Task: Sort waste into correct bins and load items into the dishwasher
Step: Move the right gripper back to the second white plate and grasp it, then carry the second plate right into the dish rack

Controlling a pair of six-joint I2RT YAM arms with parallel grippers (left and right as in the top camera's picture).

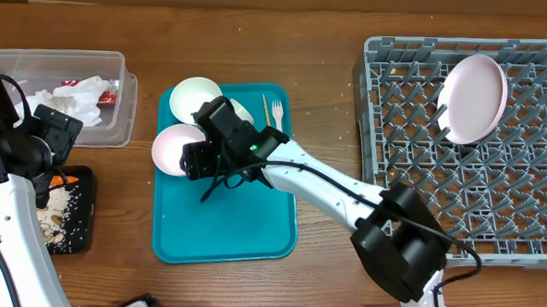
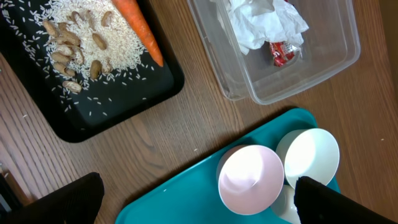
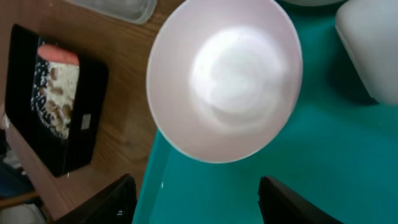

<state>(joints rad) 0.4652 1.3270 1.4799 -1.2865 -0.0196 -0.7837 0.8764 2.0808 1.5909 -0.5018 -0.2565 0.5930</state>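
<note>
A pale pink bowl (image 3: 227, 81) stands at the left edge of the teal tray (image 1: 252, 217). My right gripper (image 3: 196, 199) hangs open just short of its rim, with only tray surface between the fingers. Behind it sit a white bowl (image 1: 195, 97), a white cup (image 3: 370, 50) and a white fork (image 1: 277, 112). A pink plate (image 1: 475, 97) stands upright in the grey dish rack (image 1: 531, 183). My left gripper (image 2: 199, 205) is open and empty high above the black tray. Napkins (image 2: 261, 22) and a red wrapper (image 2: 283, 53) lie in the clear tub (image 2: 298, 81).
A black tray (image 2: 124, 106) at the front left holds a carrot (image 2: 140, 28) and rice with nuts (image 2: 93, 43). Bare wood runs between the teal tray and the rack. My right arm reaches across the teal tray from the front right.
</note>
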